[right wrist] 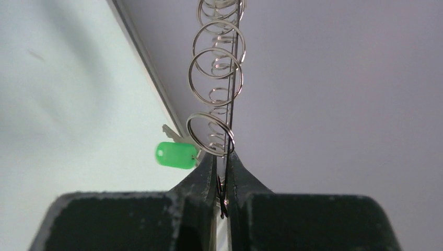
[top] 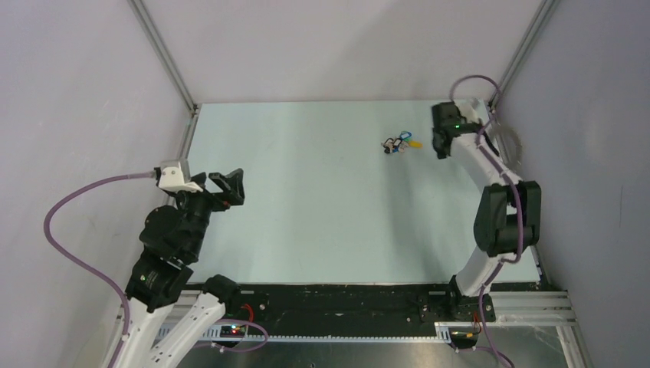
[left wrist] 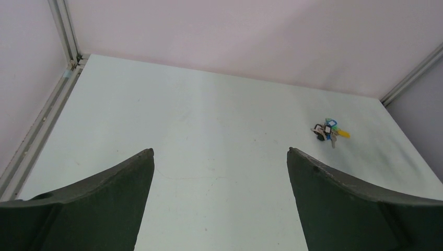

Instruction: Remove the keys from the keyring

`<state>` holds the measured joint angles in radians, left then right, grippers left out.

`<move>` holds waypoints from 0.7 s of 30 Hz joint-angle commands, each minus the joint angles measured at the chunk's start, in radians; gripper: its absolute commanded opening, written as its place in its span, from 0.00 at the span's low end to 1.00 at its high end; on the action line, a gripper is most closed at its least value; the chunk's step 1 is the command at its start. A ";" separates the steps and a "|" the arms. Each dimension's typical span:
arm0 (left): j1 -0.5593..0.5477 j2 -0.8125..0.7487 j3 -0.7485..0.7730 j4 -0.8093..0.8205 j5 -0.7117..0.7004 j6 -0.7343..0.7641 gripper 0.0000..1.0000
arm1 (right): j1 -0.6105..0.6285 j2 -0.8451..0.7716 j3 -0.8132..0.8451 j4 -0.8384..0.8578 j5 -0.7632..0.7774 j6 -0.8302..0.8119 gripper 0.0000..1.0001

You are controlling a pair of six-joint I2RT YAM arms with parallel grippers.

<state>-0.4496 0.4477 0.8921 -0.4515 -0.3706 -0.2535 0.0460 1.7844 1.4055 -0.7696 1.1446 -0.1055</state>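
My right gripper (right wrist: pixel 223 157) is shut on the rim of the keyring (right wrist: pixel 233 94), which stands edge-on in the right wrist view, its wire loops stacked upward. A key with a bright green plastic head (right wrist: pixel 176 155) hangs from the lowest loop, just left of the fingertips. In the top view the keyring (top: pixel 512 142) shows faintly beside the right arm at the table's far right edge. My left gripper (top: pixel 228 188) is open and empty at the near left, also in its wrist view (left wrist: pixel 219 157).
A small bunch of keys with blue and yellow heads (top: pixel 400 143) lies on the pale table at the far right, left of the right arm; it also shows in the left wrist view (left wrist: pixel 329 130). Walls and metal frame rails (left wrist: pixel 36 130) enclose the table.
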 commanded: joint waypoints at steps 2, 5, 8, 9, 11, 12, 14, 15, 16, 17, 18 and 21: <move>0.011 -0.016 -0.005 0.022 -0.008 -0.016 1.00 | 0.241 -0.156 0.038 0.434 0.118 -0.304 0.00; 0.011 0.001 -0.002 0.023 -0.002 0.000 1.00 | 0.371 -0.205 0.038 0.571 0.074 -0.446 0.00; 0.010 0.014 -0.007 0.026 0.015 0.010 1.00 | 0.521 -0.267 0.037 0.596 -0.073 -0.454 0.00; 0.010 0.015 -0.009 0.028 0.026 0.014 1.00 | 0.570 -0.295 0.035 0.599 -0.153 -0.451 0.00; 0.011 0.021 -0.010 0.033 0.076 0.038 1.00 | 0.631 -0.328 0.035 0.605 -0.239 -0.443 0.00; 0.011 0.025 -0.012 0.038 0.114 0.057 1.00 | 0.647 -0.338 0.035 0.617 -0.255 -0.437 0.00; 0.011 0.033 -0.018 0.049 0.154 0.078 1.00 | 0.691 -0.379 0.030 0.601 -0.341 -0.389 0.00; 0.011 0.042 -0.020 0.052 0.164 0.089 1.00 | 0.709 -0.414 0.020 0.596 -0.421 -0.361 0.00; 0.011 0.046 -0.022 0.056 0.184 0.094 1.00 | 0.713 -0.435 0.011 0.583 -0.483 -0.305 0.00; 0.011 0.053 -0.024 0.061 0.212 0.102 1.00 | 0.716 -0.482 -0.020 0.583 -0.611 -0.271 0.00; 0.011 0.056 -0.024 0.065 0.229 0.106 1.00 | 0.716 -0.507 -0.041 0.610 -0.679 -0.217 0.00; 0.011 0.069 -0.035 0.103 0.321 0.112 1.00 | 0.716 -0.634 -0.200 0.771 -0.979 -0.157 0.00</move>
<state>-0.4465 0.4992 0.8753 -0.4244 -0.1879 -0.1822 0.7639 1.2938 1.3285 -0.1944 0.5640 -0.3908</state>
